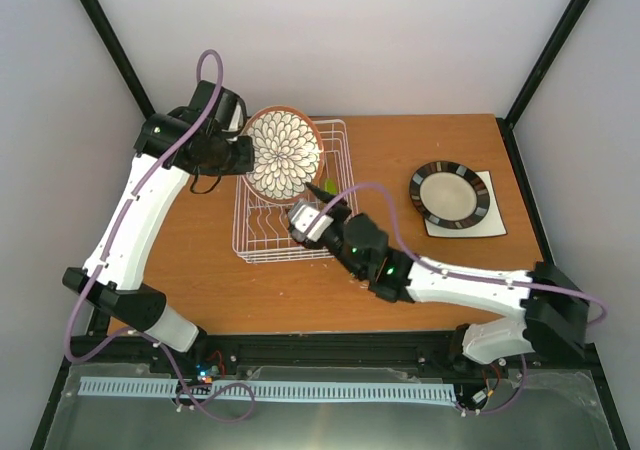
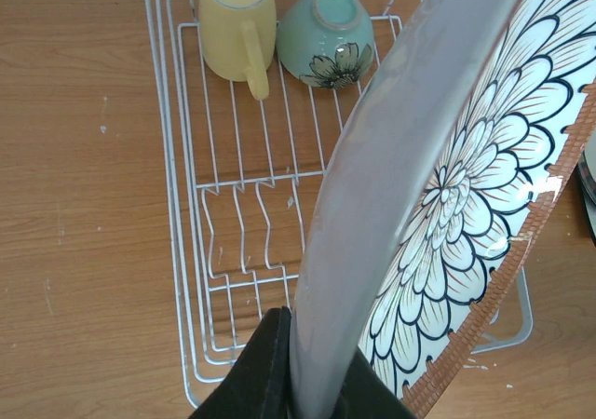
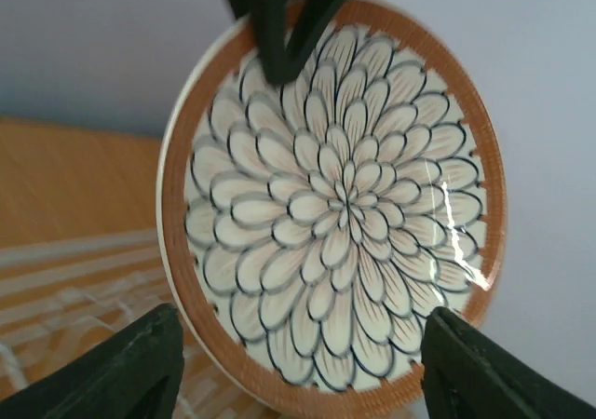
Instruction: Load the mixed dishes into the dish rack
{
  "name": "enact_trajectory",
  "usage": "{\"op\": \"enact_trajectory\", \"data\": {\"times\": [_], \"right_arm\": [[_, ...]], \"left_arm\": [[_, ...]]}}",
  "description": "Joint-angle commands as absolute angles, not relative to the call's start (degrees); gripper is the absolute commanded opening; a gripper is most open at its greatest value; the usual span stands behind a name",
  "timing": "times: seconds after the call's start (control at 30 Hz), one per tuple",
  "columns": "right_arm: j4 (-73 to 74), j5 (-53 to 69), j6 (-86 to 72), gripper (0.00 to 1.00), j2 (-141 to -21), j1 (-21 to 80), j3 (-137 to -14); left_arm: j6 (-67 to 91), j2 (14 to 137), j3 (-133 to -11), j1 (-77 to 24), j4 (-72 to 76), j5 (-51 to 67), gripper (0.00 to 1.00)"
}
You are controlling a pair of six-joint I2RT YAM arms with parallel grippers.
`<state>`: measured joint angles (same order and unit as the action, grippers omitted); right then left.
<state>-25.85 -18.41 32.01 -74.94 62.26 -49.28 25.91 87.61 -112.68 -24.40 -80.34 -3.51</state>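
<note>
My left gripper is shut on the rim of the petal-patterned red-rimmed plate and holds it on edge above the white wire dish rack. In the left wrist view the plate fills the right side, clamped in my gripper. The yellow cup and pale mint bowl lie in the rack's far end. My right gripper is open and empty, facing the plate from close by, its fingers on either side below it. The dark-rimmed cream plate sits on the square white plate.
A bit of lime green shows in the rack beside my right gripper. The black frame posts and pale walls close in the table at the back and sides.
</note>
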Motion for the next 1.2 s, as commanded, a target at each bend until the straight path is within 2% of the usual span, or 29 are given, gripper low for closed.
{"op": "enact_trajectory", "data": {"times": [0.0,0.13,0.37,0.6,0.7,0.77,0.87,0.93,0.97,1.17], "right_arm": [[-47.35,-43.66,60.57,0.72,-82.18,66.55,-44.09],[-65.88,-49.48,75.46,0.77,-90.64,66.92,-43.07],[-95.78,-49.97,97.83,0.83,-107.82,66.91,-46.85],[-96.24,-48.87,99.40,0.81,-115.45,66.00,-57.04],[-96.24,-49.04,100.57,0.77,-116.63,65.14,-60.26],[-96.22,-49.43,101.26,0.68,-116.99,64.52,-61.86],[-96.24,-49.75,102.15,0.39,-117.24,63.55,-62.98],[-96.12,-50.19,102.99,0.13,-117.45,62.84,-63.59],[-96.15,-50.33,103.43,0.04,-117.57,62.53,-63.81],[-95.99,-50.15,101.89,0.03,-115.50,61.70,-63.09]], "left_arm": [[24.67,86.61,-113.64,-24.17,-72.39,0.68,0.01],[23.92,87.53,-113.61,-24.17,-71.62,6.08,0.01],[23.12,88.08,-114.04,-24.17,-69.52,13.86,0.01],[23.06,85.17,-108.51,-24.17,-66.80,15.52,0.01],[22.88,84.12,-106.35,-24.17,-66.26,14.97,0.01],[22.87,83.81,-105.42,-24.17,-65.95,15.32,0.01],[22.84,83.36,-104.44,-24.17,-65.37,15.76,0.01],[22.75,83.24,-104.10,-24.17,-64.97,16.05,0.00],[22.67,83.23,-104.18,-24.17,-64.96,16.08,0.01],[22.25,83.36,-104.59,-24.17,-65.25,15.21,0.01]]}}
